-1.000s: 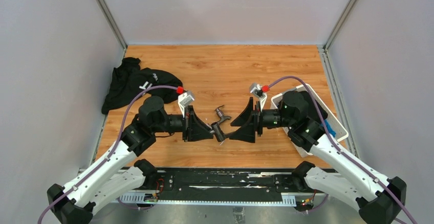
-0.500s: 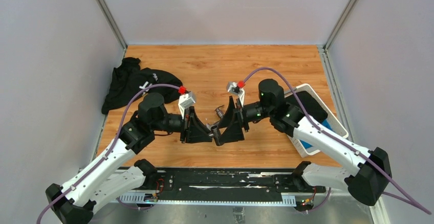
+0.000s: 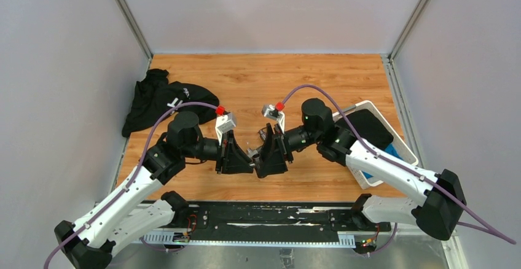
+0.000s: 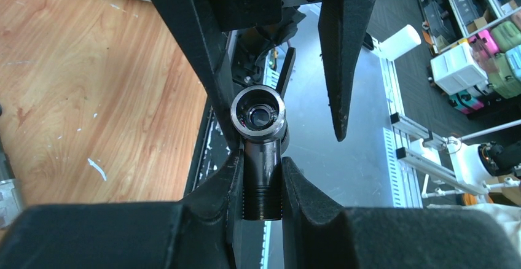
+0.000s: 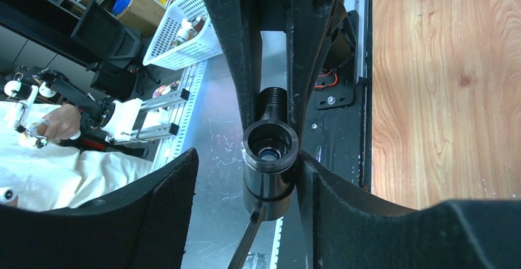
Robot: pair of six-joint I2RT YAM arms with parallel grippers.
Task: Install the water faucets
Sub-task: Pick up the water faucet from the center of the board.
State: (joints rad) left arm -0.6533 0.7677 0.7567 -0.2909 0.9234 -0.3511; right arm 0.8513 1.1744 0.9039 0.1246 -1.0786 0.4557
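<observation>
Top view: my left gripper [image 3: 248, 158] and right gripper [image 3: 263, 156] meet nose to nose above the table [image 3: 307, 78], with the faucet [image 3: 254, 152] between them.

Left wrist: my jaws are clamped tight on the threaded stub [image 4: 263, 202]. It looks like rigid, slick metal, and the threads give bite.

Right wrist: my jaws straddle the barrel [image 5: 269, 158], one pad against it and the other well clear, gripping nothing.

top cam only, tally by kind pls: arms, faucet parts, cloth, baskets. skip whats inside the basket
robot arms: 2 (left arm, right arm)
faucet pieces: 2
black garment: 1
white basket: 1
total: 6
</observation>
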